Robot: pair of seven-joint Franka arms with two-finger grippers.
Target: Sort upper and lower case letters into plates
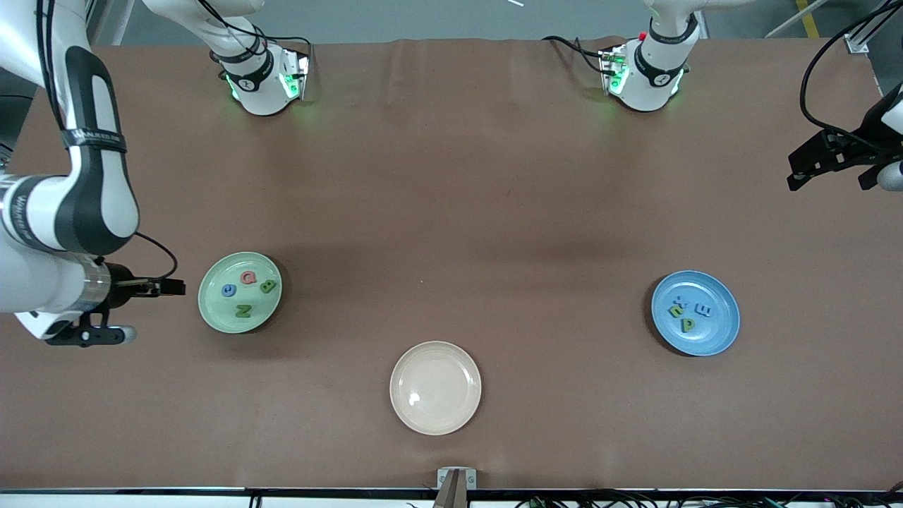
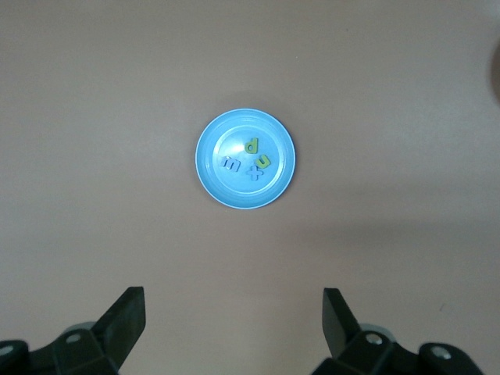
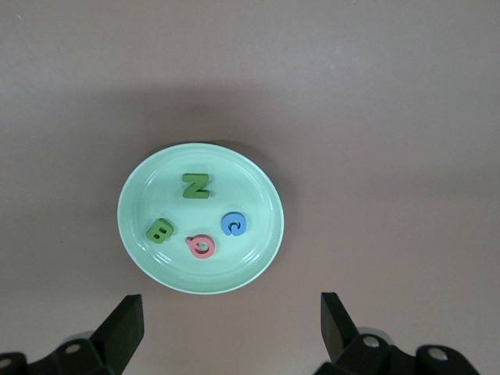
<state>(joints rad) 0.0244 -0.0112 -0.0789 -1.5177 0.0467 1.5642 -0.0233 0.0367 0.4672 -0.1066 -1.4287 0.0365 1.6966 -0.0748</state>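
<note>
The pale green plate [image 1: 211, 310] near the right arm's end holds a green N [image 1: 243, 310], green B [image 1: 268, 286], pinkish-red letter [image 1: 247, 277] and blue letter [image 1: 228, 290]. It also shows in the right wrist view [image 3: 250, 187]. The blue plate [image 1: 719, 331] near the left arm's end holds two green letters [image 1: 686, 324] and two blue letters [image 1: 704, 309]. It also shows in the left wrist view [image 2: 226, 141]. My right gripper [image 1: 106, 331] [image 3: 230, 305] is open and empty, raised beside the green plate. My left gripper [image 1: 875, 176] [image 2: 234, 301] is open and empty, high at the table's end.
A cream-beige plate [image 1: 435, 409] lies empty, nearer to the front camera, midway between the two other plates. The brown table cover [image 1: 451, 212] runs between the arm bases and the plates.
</note>
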